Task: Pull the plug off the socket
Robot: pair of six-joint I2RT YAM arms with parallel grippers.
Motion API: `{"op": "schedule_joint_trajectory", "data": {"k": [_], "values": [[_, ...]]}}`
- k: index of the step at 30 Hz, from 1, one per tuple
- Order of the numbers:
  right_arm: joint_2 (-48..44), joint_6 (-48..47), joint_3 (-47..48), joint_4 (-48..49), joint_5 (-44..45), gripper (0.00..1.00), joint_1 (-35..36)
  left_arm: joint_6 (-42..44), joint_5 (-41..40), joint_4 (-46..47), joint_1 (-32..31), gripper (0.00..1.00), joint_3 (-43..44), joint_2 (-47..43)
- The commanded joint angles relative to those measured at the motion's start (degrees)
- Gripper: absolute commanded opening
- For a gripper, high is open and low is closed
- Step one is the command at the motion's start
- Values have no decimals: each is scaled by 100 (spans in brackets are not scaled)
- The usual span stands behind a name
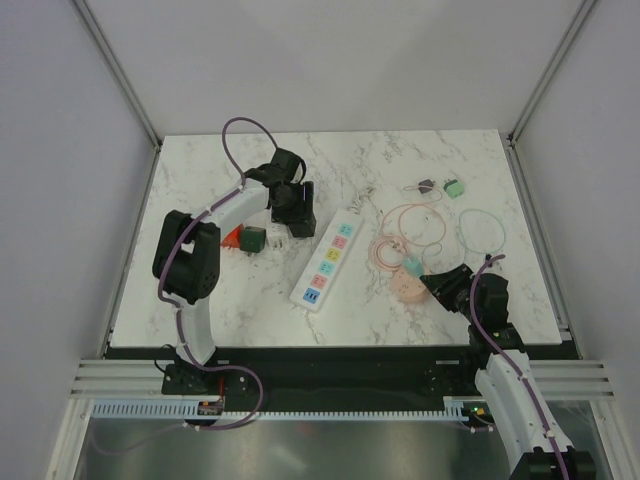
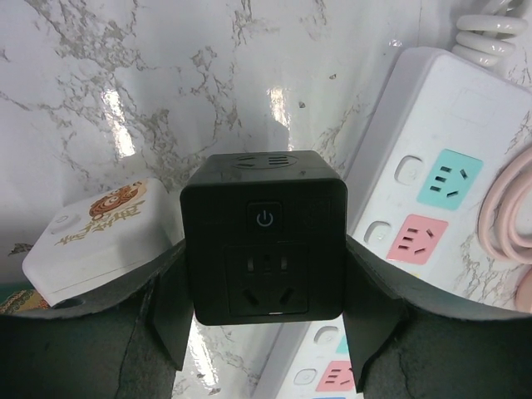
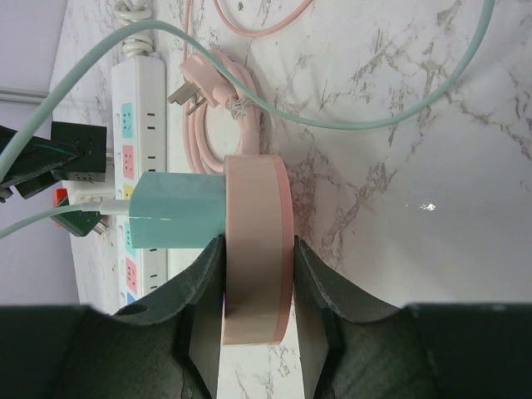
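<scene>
- Left gripper (image 2: 266,312) is grasping a black cube adapter (image 2: 264,237), rear face hidden.
- Right gripper (image 3: 256,303) is clenching a pink disc (image 3: 256,233).
- White box's (image 2: 100,241) orange print is showing unreadably blurred.

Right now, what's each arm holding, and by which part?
The left fingers clamp the black cube adapter by its two side faces; the right fingers pinch the pink disc across its flat faces, near the teal charger.

One socket (image 1: 323,258), one pink disc (image 3: 256,249)
</scene>
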Motion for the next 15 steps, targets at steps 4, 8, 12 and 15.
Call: {"op": "schedule_joint_trajectory", "data": {"k": [4,8,12,15], "values": [[104,-404,-170,-580,323,0,-25,293,-78,110,-19,76,141,-240],[112,-396,-170,-589,297,0,-16,267,36,110,-27,93,141,-311],[112,-404,-170,-580,349,0,-16,223,45,127,-36,95,106,-539],[130,-396,-170,-589,341,0,-16,293,11,127,-115,95,133,-741]]}}
